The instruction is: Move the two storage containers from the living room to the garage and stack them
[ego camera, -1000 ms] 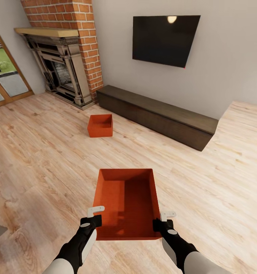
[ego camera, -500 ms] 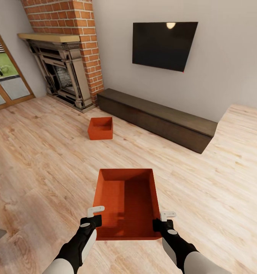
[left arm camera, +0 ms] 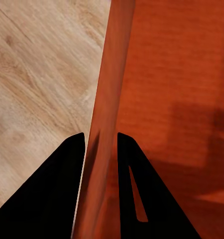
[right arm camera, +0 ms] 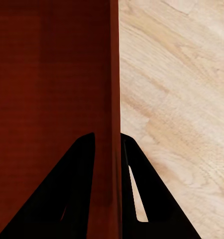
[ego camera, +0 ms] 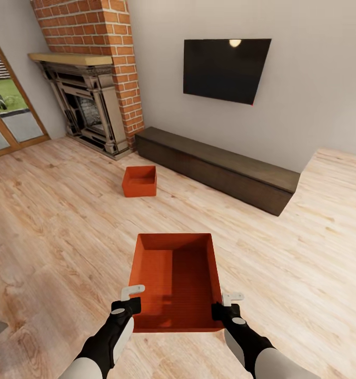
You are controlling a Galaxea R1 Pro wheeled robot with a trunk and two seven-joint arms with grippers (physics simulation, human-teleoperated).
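Ahead of us a black TV (ego camera: 225,70) hangs on the grey wall above a long dark bench (ego camera: 220,167); leftward stand an ornate fireplace (ego camera: 88,108), a brick chimney (ego camera: 96,29) and a glazed door (ego camera: 7,113).

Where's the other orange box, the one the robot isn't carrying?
In the head view, the second storage container sits on the wood floor ahead, slightly left of centre, near the low dark bench and the fireplace.

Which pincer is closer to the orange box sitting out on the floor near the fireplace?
Left. The floor box lies ahead and toward the left; the left pincer grips the carried box's left wall, the right pincer its right wall, farther off.
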